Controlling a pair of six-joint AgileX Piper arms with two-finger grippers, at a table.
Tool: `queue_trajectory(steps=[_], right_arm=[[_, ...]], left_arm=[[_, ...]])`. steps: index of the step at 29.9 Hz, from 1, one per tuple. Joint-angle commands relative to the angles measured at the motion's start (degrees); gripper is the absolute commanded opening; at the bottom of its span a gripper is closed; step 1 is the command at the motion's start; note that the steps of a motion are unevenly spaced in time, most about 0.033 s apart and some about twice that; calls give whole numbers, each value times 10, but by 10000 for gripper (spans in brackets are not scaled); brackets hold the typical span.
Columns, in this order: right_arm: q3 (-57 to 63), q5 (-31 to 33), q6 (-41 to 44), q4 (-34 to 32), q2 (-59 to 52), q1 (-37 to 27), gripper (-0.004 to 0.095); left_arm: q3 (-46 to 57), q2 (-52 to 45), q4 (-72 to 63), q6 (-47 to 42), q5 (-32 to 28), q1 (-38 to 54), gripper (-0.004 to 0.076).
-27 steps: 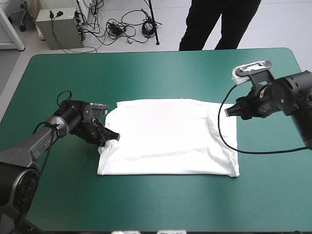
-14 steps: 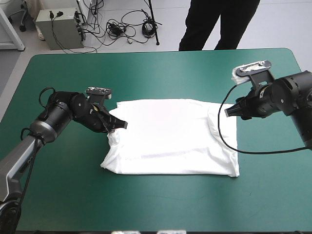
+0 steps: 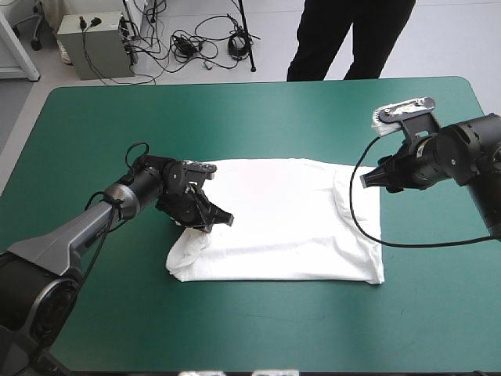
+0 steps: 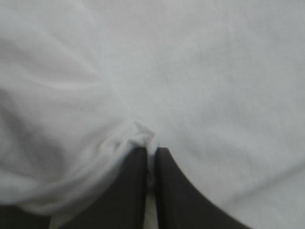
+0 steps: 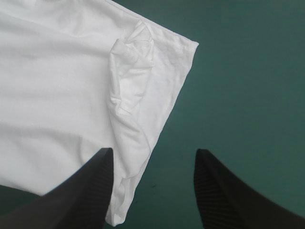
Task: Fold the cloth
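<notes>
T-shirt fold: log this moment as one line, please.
T-shirt: flat, left edge lifted inward | left gripper: shut on T-shirt | right gripper: open, over T-shirt's right edge, holding nothing

T-shirt outline, left wrist view: cut off on most sides.
T-shirt corner, high view: hidden under the left gripper.
right gripper fingertips, high view: too small to separate.
</notes>
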Motion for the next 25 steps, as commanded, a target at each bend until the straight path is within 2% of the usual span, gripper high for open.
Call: queue_trajectory(steps=[1,5,8,16,19,25], right_arm=[[-14,-18,1,-4,-17,0,496],[-14,-18,1,-4,-17,0,496],[-14,-18,1,-4,-17,0,496],[-15,-18,-2,-4,-17,0,496],[-15,-18,-2,-4,-22,0,496],[-15,-12,2,-15,-37,0,496]], left_arm=[[-13,-5,-9,-1,-13,-4,-9],[-14,-1,-5,2,-7,-4,-7],[-16,-17,-10,13,-2,-4,35],[-16,-89,15,14,42,-4,370],[-16,-111,17,14,62,-4,452],[-16,-169,41,-1,119,-4,463]])
